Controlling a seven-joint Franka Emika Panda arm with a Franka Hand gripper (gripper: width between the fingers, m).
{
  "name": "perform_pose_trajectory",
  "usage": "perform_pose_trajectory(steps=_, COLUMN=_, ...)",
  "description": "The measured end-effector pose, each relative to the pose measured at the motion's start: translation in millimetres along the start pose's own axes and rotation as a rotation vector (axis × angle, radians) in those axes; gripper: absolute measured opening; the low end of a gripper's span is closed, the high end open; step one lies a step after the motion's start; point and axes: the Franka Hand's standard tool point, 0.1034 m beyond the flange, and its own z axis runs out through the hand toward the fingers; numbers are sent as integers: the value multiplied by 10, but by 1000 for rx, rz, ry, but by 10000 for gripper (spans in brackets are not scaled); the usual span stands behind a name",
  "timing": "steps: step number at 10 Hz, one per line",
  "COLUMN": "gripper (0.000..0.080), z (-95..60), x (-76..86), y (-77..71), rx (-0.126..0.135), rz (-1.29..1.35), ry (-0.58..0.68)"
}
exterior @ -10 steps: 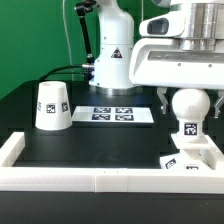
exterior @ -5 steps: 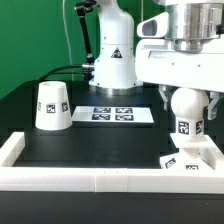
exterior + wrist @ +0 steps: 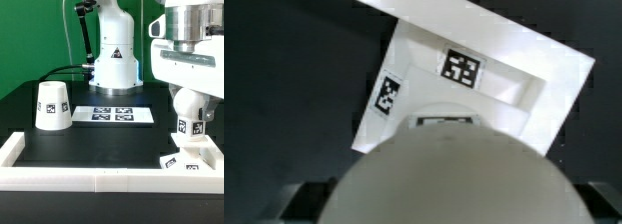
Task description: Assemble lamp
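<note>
My gripper (image 3: 188, 98) is shut on the ball head of the white bulb (image 3: 187, 108), which stands upright with its tagged stem pointing down onto the flat square base (image 3: 192, 158) at the exterior view's right. In the wrist view the bulb's round head (image 3: 446, 175) fills the foreground between my fingers, with the tagged base (image 3: 491, 75) right beyond it. The cup-like shade (image 3: 52, 105) stands alone on the table at the exterior view's left, far from the gripper.
The marker board (image 3: 120, 115) lies flat at the table's middle back. A low white wall (image 3: 100, 180) runs along the front and turns up the left side (image 3: 12, 148). The arm's base (image 3: 113, 55) stands behind the marker board.
The wrist has turned about its vertical axis with the bulb held in it, and the bulb's tag has shifted slightly. The bulb stays over the base. The shade has not moved.
</note>
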Motion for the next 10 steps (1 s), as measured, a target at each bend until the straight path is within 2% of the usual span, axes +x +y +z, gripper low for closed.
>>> perform_pose_trajectory(steps=2, gripper=574, z=1, x=5, y=13, rx=-8, rz=89, ry=-18)
perform_pose_trajectory(steps=4, gripper=678, z=5, x=-32, y=6, rx=-6, rz=131, ry=-25)
perform_pose_trajectory(steps=5, gripper=678, z=5, x=-34, y=6, rx=-6, rz=113, ry=-25)
perform_pose_trajectory(steps=8, gripper=699, z=-3, x=-67, y=-3, rx=-2, rz=-69, ry=-25)
perform_pose_trajectory(steps=10, gripper=699, z=-20, x=-84, y=-15, rx=4, rz=-314, ry=-25)
